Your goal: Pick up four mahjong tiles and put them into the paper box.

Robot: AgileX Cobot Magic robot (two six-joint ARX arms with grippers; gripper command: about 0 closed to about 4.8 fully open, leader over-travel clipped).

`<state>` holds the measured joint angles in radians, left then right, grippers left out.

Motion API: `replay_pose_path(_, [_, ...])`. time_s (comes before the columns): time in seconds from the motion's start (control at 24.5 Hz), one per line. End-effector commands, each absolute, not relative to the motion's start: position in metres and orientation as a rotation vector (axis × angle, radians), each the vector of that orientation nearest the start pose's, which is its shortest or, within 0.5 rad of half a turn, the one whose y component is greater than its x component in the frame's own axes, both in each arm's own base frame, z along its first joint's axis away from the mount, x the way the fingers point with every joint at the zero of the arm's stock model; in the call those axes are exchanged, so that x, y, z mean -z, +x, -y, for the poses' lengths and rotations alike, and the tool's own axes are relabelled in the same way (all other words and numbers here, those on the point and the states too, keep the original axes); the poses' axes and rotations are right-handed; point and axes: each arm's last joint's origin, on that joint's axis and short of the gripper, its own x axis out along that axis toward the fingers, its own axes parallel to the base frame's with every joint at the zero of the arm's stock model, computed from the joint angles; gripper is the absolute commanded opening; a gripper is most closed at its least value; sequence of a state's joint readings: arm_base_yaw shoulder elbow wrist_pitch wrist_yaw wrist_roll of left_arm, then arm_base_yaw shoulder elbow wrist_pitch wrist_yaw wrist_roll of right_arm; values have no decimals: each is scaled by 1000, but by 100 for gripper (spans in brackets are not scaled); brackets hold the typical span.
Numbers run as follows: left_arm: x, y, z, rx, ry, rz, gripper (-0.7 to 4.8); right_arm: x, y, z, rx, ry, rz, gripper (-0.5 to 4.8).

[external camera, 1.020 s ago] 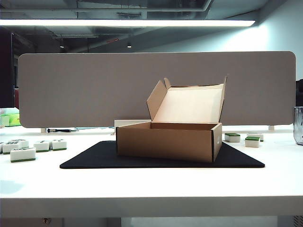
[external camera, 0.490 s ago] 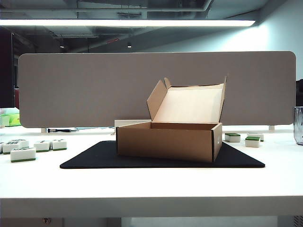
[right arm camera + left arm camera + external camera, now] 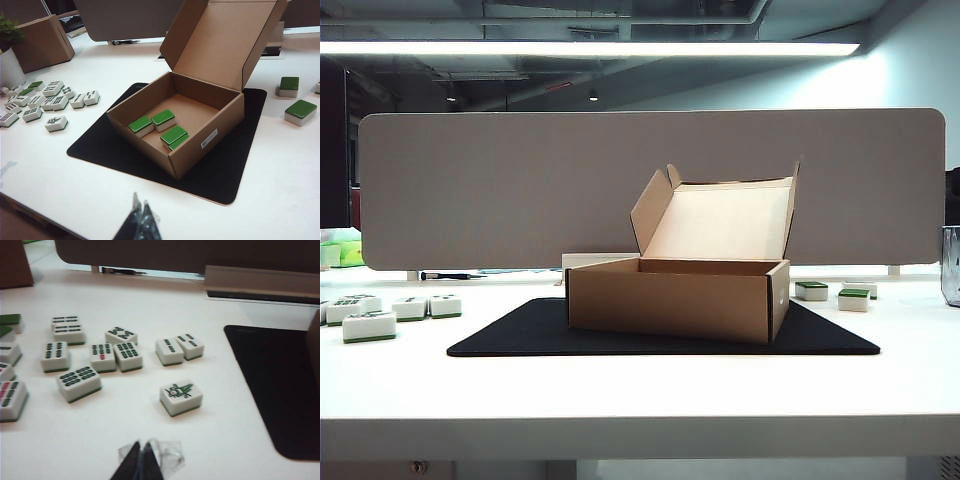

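Note:
The paper box point(image 3: 220, 129) stands open on a black mat point(image 3: 100, 142), its lid tilted back; it is also in the exterior view point(image 3: 670, 300). Several mahjong tiles with green backs lie inside on its floor point(image 3: 163, 117), close together. My right gripper point(image 3: 140, 199) is shut and empty, hanging over bare table in front of the mat, apart from the box. My left gripper point(image 3: 142, 444) is shut and empty too, above the table just short of a cluster of face-up white tiles point(image 3: 181, 396). Neither gripper shows in the exterior view.
Two green-backed tiles point(image 3: 300, 109) lie on the table to the right of the mat. Many face-up tiles point(image 3: 368, 325) sit at the left. A grey partition point(image 3: 520, 190) closes the back. A small brown box point(image 3: 42, 42) and a potted plant point(image 3: 10, 65) stand far left.

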<state>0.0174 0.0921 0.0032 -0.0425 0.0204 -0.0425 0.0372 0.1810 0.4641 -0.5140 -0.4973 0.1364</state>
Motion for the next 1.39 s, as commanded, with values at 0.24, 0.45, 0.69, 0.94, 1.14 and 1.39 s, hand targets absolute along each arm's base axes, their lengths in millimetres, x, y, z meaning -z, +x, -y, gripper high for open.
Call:
replay_pose_path(0.24, [-147, 96, -2, -32, -41, -189, -5, -257, 69, -16, -519, 180, -251, -1])
replay_pose_path(0.45, [-147, 96, -2, -31, -38, -188, -5, -257, 69, -16, -519, 180, -250, -1])
replay_pose_path(0.69, [-148, 96, -2, -17, -43, -181, -5, -258, 68, -16, -519, 179, -245, -1])
replay_pose_path(0.94, [-148, 96, -2, -16, -43, -181, -5, -258, 68, -16, -519, 179, -245, -1])
replay_pose_path(1.14, [-148, 96, -2, -17, -43, -180, -5, -254, 70, -15, -485, 48, -220, -1])
replay_pose_path(1.39, [-148, 96, -2, -16, -43, -181, -5, -223, 84, -12, -351, 131, -227, -1])
